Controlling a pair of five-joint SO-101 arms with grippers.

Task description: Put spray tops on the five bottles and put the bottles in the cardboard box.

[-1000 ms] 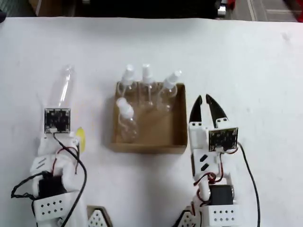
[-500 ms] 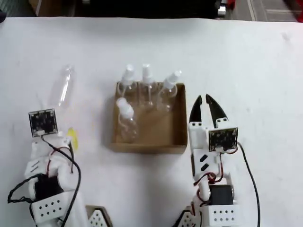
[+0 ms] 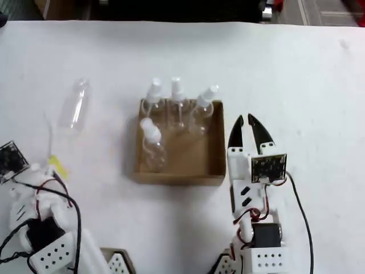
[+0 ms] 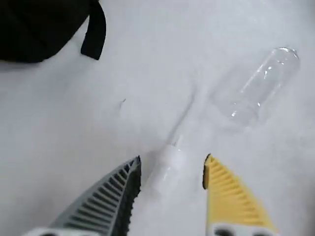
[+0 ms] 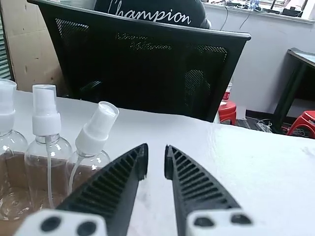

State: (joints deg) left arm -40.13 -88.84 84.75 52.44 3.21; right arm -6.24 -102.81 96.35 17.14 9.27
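Left arm (image 3: 35,220) cut off at the high view's edge, spray top (image 4: 165,169) blurred between left pincer (image 4: 172,161) tips

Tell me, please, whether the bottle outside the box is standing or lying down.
Lying down: the bottle rests on its side on the table, its neck bare.

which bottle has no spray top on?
The clear bottle lying on its side on the table, outside the cardboard box. The four bottles in the box all carry white spray tops.

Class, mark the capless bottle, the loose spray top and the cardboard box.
capless bottle (image 3: 74,105): high view, mid-body.
loose spray top (image 4: 168,164): left wrist view, white head.
cardboard box (image 3: 191,155): high view, bare floor.
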